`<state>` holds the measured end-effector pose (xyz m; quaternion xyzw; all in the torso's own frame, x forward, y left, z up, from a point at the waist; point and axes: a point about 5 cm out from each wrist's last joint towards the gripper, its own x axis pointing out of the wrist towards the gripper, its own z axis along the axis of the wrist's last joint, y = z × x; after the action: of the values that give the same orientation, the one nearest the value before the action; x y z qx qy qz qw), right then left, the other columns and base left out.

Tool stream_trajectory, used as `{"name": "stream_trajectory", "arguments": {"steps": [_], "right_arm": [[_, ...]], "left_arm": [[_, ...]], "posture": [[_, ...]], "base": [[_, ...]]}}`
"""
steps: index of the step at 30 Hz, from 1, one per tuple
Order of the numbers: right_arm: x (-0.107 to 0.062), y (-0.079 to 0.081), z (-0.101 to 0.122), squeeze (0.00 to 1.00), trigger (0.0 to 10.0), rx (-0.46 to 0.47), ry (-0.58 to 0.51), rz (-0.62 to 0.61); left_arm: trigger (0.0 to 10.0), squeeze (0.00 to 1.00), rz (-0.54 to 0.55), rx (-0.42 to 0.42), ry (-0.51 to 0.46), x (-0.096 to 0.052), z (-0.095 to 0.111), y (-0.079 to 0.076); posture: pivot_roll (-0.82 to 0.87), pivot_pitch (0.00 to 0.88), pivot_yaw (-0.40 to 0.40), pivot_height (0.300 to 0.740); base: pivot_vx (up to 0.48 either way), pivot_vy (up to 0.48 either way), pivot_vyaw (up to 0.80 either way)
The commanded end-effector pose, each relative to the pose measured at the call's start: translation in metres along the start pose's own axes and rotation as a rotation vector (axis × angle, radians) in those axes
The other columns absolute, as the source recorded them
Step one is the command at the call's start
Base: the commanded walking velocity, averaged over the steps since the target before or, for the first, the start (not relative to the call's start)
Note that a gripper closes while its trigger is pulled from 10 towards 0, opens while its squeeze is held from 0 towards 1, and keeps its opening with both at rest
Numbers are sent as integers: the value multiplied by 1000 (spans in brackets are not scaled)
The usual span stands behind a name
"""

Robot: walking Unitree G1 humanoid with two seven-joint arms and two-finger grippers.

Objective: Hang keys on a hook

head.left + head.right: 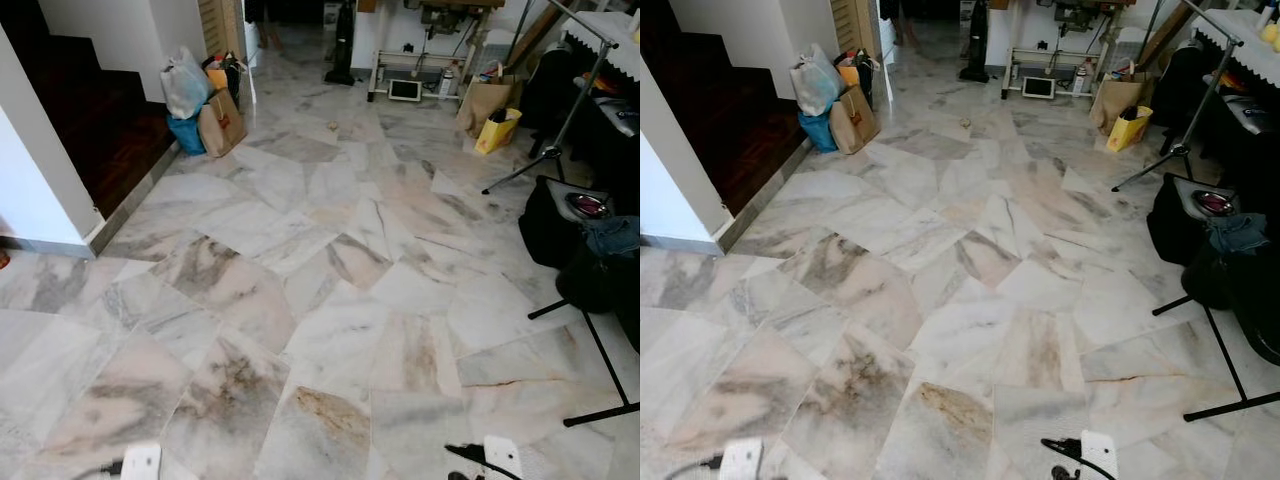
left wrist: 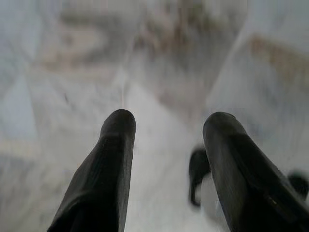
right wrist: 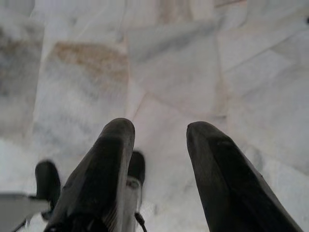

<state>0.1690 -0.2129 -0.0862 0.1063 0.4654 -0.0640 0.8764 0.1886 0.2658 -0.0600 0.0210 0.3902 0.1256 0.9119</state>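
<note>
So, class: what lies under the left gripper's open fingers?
Under the left gripper, whose fingers are apart: veined marble floor. A blurred dark shape lies below; what it is cannot be told.

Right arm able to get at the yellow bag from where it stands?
Probably not. The yellow bag sits far across the marble floor, while the right gripper hangs low with fingers open, pointing down at tiles.

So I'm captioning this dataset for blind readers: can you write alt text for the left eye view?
A wide marble floor of angular grey and beige slabs stretches ahead. Shopping bags cluster at the far left by a dark wooden step; a yellow bag sits far right, with black stands and dark bags along the right edge.
</note>
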Motion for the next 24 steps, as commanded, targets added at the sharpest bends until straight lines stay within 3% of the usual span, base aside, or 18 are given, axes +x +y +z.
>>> {"name": "stream_trajectory", "arguments": {"steps": [1, 3, 5, 7, 8, 13, 14, 15, 18, 19, 20, 24], "right_arm": [[3, 15, 0, 0, 10000, -17, 0, 19], [3, 15, -1, 0, 10000, -25, 4, 18], [2, 14, -4, 0, 10000, -16, 10, 12], [1, 12, -7, 0, 10000, -23, 19, 8], [1, 12, -7, 0, 10000, -23, 19, 8], [0, 6, -8, 0, 10000, -23, 17, -2], [0, 6, -8, 0, 10000, -23, 17, -2], [0, 7, -9, 0, 10000, -30, 23, -4], [0, 8, -10, 0, 10000, -35, 26, -2], [0, 8, -10, 0, 10000, -35, 26, -2], [1, 9, -10, 0, 10000, -34, 27, -2], [1, 10, -11, 0, 10000, -30, 30, -4]], "left_arm": [[10000, 0, -9, -79, -102, 4, 22, -3], [10000, 0, -26, -115, -137, 5, 30, -8], [10000, 0, -72, -96, -191, 6, 41, -19], [10000, 0, -104, -123, -299, 6, 61, -31], [10000, 0, -104, -123, -299, 6, 61, -31], [10000, 0, -138, -116, -519, -3, 90, -45], [10000, 0, -138, -116, -519, -3, 90, -45], [10000, 0, -144, -49, -611, -10, 100, -49], [10000, 0, -186, 52, -770, -27, 112, -59], [10000, 0, -186, 52, -770, -27, 112, -59], [10000, 0, -224, 122, -822, -35, 115, -68], [10000, 0, -294, 223, -884, -52, 112, -83]], "posture": [[209, 0, -58, 740], [212, 0, -60, 740], [220, 0, -65, 740], [227, 0, -69, 740], [227, 0, -69, 740], [251, 0, -77, 740], [251, 0, -77, 740], [249, 0, -74, 740], [260, 0, -79, 740], [260, 0, -79, 740], [272, 0, -81, 740], [275, 0, -77, 740]], "base": [[0, 0, 0], [0, 0, 0], [0, 0, 0], [0, 0, 0], [0, 0, 0], [0, 0, 0], [0, 0, 0], [0, 0, 0], [0, 0, 0], [0, 0, 0], [0, 0, 0], [0, 0, 0]]}}
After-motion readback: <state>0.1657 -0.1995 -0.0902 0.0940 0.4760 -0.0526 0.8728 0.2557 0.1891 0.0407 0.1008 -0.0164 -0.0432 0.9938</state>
